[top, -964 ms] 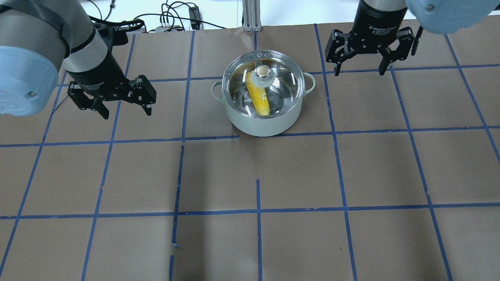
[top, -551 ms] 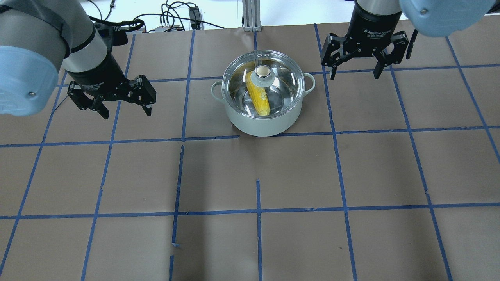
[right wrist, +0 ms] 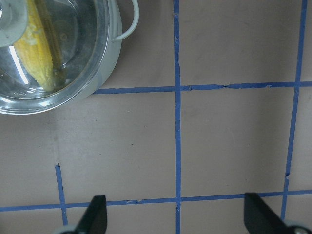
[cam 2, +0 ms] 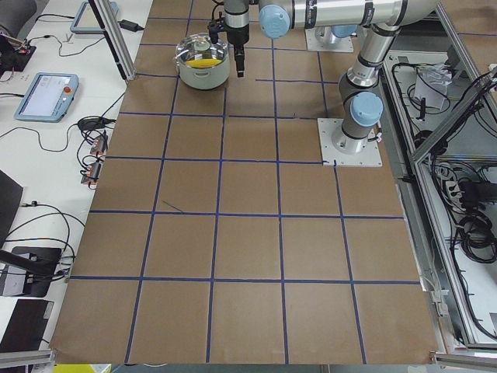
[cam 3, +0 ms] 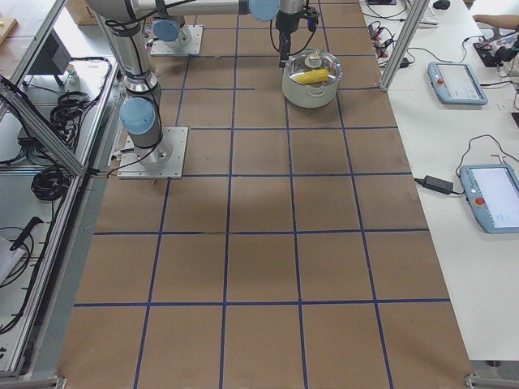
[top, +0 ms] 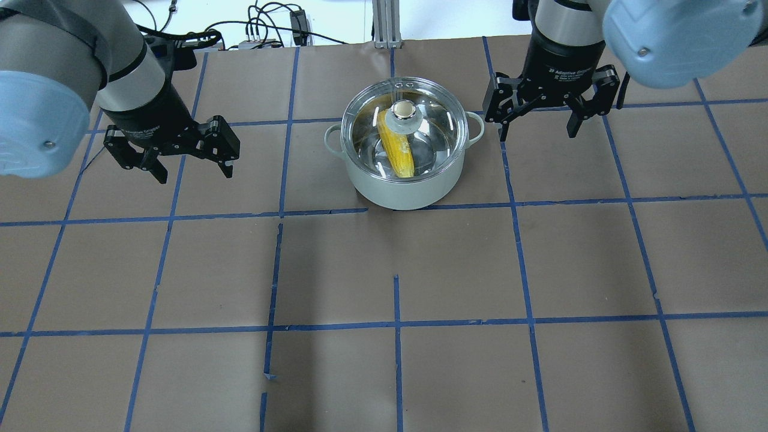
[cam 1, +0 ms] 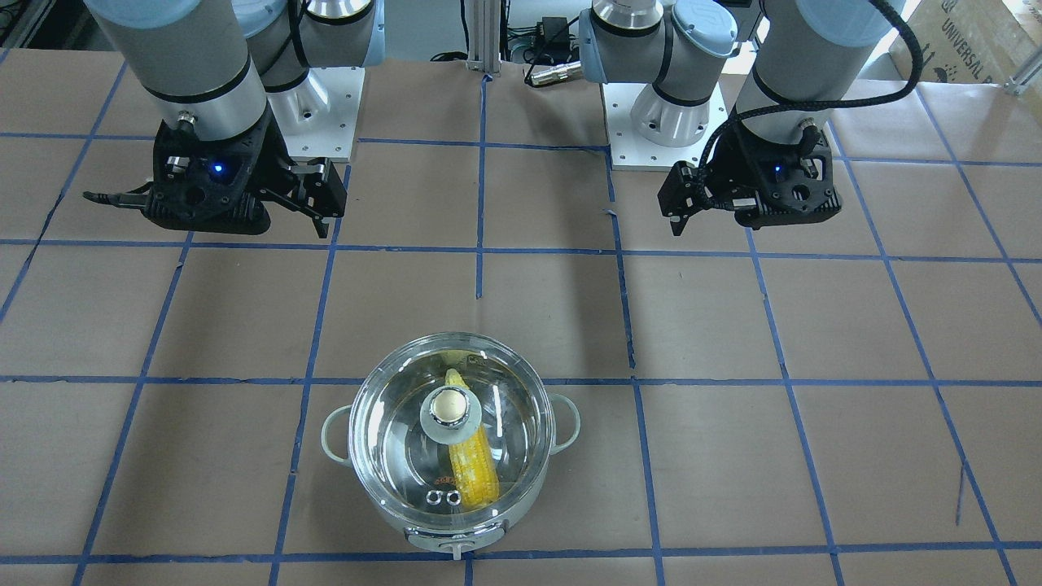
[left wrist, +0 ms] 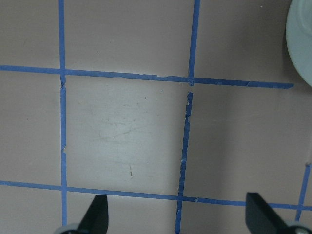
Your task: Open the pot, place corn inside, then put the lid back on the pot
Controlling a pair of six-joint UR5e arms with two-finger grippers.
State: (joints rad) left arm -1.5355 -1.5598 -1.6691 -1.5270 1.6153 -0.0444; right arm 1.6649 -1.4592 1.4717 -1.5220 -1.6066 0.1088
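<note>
Left gripper (top: 195, 170): fingers spread wide, nothing between them. It hangs over bare bench (top: 420, 270), well to the left of the pot. Its wrist view shows only taped paper and a sliver of the pot's wall at the right edge.

Centre: pot (top: 402, 193) stands on the far part of the bench, away from the robot's base, between the 2 grippers. Corn (top: 398, 155) lies inside on the pot floor, seen through the glass. Lid (top: 437, 133) sits level on the rim, closed, with its knob (top: 405, 111) at the centre.

Right gripper (top: 537, 131): likewise released and empty. It is raised to the right of the pot, closer to it than the left gripper, touching nothing.

Handling, my judgement:
- Lid: glass, so stiff, slick and breakable. The knob is the only sound place to grasp, and it wants a gentle set-down.
- Pot: looks rigid and is likely the heaviest item. Steady it by the loop handles (top: 477, 126) if needed.
- Corn: firm, tapered, apt to roll. Grip it across the thick middle.

Count: 1 pot, 1 lid, 1 corn, 1 knob, 2 loop handles, 2 vent rings (cam 1: 444, 498), 2 grippers.

Task reads as complete.
</note>
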